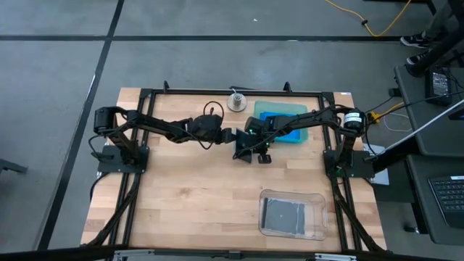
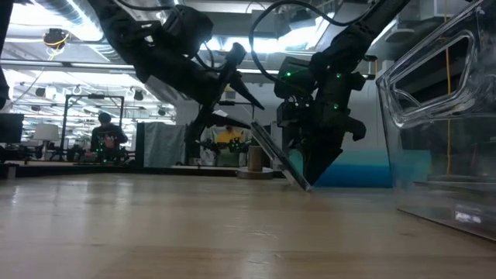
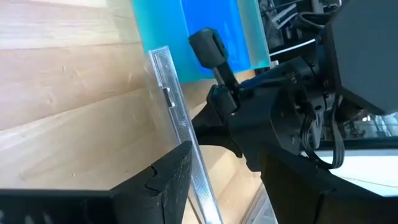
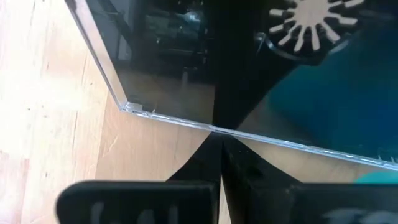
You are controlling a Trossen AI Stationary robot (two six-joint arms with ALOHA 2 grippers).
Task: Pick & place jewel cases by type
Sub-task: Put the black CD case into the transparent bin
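Overhead view straight down, low view level across table (image 1: 181, 196), close wrist views sharing jewel case (image 3: 180, 124)

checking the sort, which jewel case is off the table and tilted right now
The dark jewel case pinched in the right gripper, tilted with one edge touching the table; the other dark case lies flat in the clear tray.

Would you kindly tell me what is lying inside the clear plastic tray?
The clear tray holds a dark squarish jewel case lying flat. Whether others are stacked beneath it cannot be seen.

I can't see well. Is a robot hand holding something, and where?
Yes. The right gripper pinches a thin dark jewel case with clear plastic edges by one edge, tilted on the table. The left gripper is open beside it.
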